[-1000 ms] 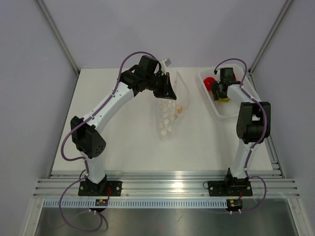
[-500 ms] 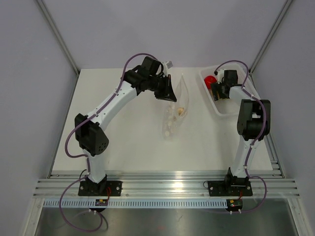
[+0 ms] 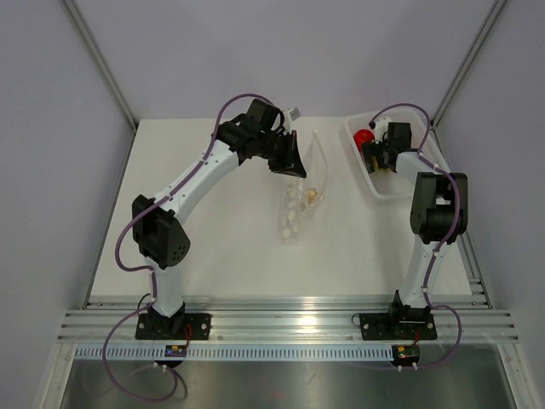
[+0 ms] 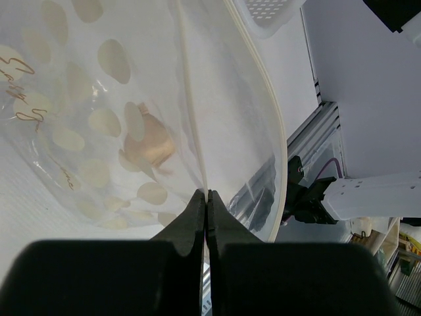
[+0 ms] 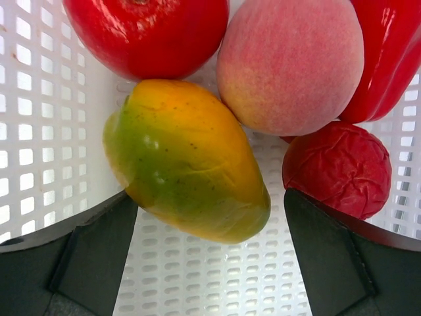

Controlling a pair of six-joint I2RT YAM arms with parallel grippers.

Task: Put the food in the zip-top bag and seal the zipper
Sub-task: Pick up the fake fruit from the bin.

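The zip-top bag [image 3: 296, 209], clear with white dots, hangs from my left gripper [image 3: 295, 167] with its lower end on the table. In the left wrist view my left gripper [image 4: 207, 195] is shut on one zipper strip [image 4: 189, 99]. The other mouth edge [image 4: 271, 112] bows away, so the mouth gapes. A tan item [image 4: 151, 146] lies inside. My right gripper [image 3: 375, 159] is open, low in the white tray [image 3: 385, 189]. Its fingers [image 5: 92, 253] straddle the yellow-green fruit [image 5: 187, 168]. A red tomato [image 5: 148, 33], a peach [image 5: 289, 62], a red pepper [image 5: 391, 52] and a wrinkled red ball [image 5: 337, 168] lie beside it.
The perforated tray [image 5: 39, 118] stands at the table's back right, near the right wall. A red fruit [image 3: 364, 137] shows at its far end. Aluminium rails run along the table's near edge [image 3: 281, 319].
My left gripper has lowered the bag slightly. My right gripper has moved a little towards the tray's far end, over the yellow-green fruit.
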